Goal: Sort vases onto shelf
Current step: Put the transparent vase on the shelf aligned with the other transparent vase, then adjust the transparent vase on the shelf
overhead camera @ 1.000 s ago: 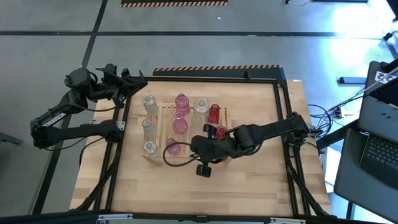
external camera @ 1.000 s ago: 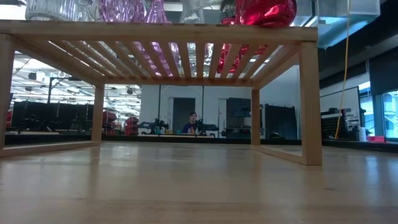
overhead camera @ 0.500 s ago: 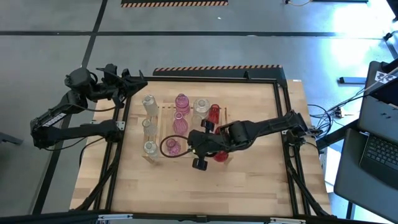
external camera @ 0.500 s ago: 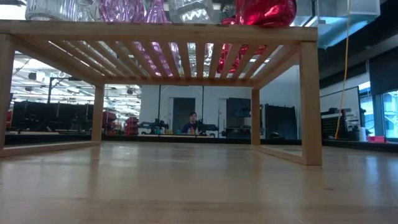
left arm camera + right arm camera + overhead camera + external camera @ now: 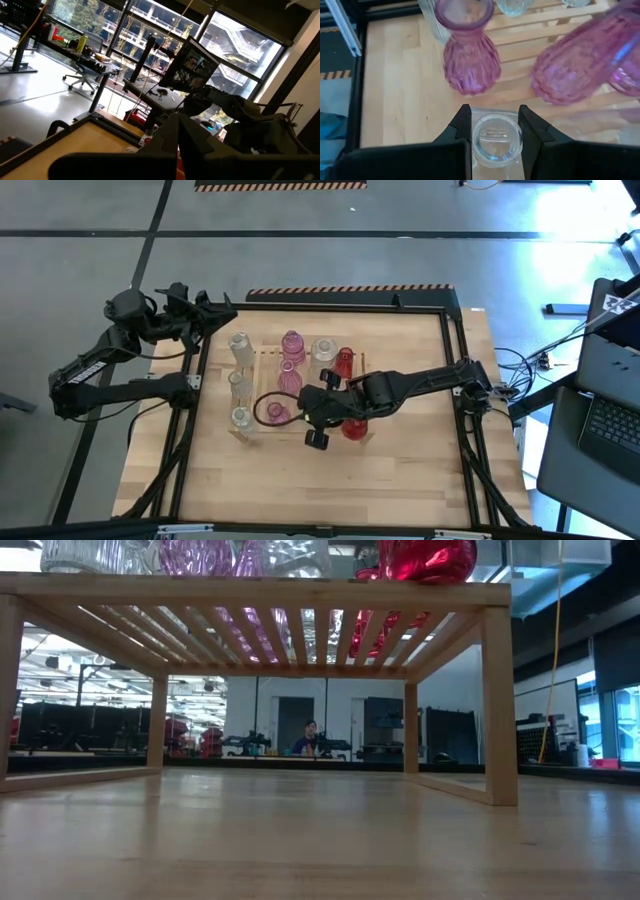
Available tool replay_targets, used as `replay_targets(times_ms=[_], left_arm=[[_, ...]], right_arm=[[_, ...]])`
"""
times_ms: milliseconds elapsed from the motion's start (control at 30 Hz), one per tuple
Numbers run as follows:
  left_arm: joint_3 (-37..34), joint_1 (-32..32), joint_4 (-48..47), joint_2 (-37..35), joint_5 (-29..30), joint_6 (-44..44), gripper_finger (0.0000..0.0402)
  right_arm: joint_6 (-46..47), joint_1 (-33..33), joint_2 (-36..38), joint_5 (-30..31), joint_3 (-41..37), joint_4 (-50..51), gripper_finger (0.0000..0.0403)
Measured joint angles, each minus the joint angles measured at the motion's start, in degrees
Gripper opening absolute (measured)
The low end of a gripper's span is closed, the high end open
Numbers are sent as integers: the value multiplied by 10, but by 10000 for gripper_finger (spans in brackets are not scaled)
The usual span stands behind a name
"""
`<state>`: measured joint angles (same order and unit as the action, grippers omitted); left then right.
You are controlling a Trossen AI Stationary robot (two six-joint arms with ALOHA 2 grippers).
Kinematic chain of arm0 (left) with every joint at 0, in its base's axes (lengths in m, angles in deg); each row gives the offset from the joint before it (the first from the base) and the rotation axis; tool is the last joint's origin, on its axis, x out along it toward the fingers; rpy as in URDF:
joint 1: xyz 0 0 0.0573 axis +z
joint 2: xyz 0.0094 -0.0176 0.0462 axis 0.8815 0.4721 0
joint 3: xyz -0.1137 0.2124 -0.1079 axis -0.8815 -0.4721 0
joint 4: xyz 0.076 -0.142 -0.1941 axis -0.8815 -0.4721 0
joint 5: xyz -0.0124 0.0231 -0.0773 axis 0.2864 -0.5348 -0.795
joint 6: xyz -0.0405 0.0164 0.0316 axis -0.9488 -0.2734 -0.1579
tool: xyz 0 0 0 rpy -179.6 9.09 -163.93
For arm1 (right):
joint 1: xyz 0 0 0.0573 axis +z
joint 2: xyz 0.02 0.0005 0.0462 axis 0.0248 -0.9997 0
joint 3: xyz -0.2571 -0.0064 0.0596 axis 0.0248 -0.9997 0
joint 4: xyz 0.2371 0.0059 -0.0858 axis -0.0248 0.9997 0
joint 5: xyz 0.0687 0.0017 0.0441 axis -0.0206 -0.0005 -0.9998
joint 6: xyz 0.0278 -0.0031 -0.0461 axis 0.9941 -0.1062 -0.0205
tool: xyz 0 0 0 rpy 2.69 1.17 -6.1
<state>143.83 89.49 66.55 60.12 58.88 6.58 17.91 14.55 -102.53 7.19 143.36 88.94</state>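
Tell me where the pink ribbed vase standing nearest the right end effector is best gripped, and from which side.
Grip the pink ribbed vase at its narrow neck, just below the flared rim, coming from above or from the table side. Its bulbous ribbed belly looks too wide, and another pink vase crowds the shelf side. The right end effector holds a clear vase, so that goes first.

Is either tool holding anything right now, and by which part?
Right tool grips a clear vase around its neck, just below the rim. Left tool holds nothing visible.
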Motion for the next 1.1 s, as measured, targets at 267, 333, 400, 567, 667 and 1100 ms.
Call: replay_targets(times_ms=[267, 333, 400, 567, 667, 1100], left_arm=[[0, 0, 0, 0, 0, 0, 0], [0, 0, 0, 0, 0, 0, 0], [0, 0, 0, 0, 0, 0, 0], [0, 0, 0, 0, 0, 0, 0], [0, 0, 0, 0, 0, 0, 0], [0, 0, 0, 0, 5, 0, 0]], right_arm=[[0, 1, -1, -2, 0, 9, 90], [0, 1, -1, -3, 0, 9, 111], [0, 1, -1, -5, 0, 8, 123], [0, 1, -1, 2, 0, 8, 117], [0, 1, -1, 7, 0, 8, 109], [-11, -3, 10, 18, 43, -27, 105]])
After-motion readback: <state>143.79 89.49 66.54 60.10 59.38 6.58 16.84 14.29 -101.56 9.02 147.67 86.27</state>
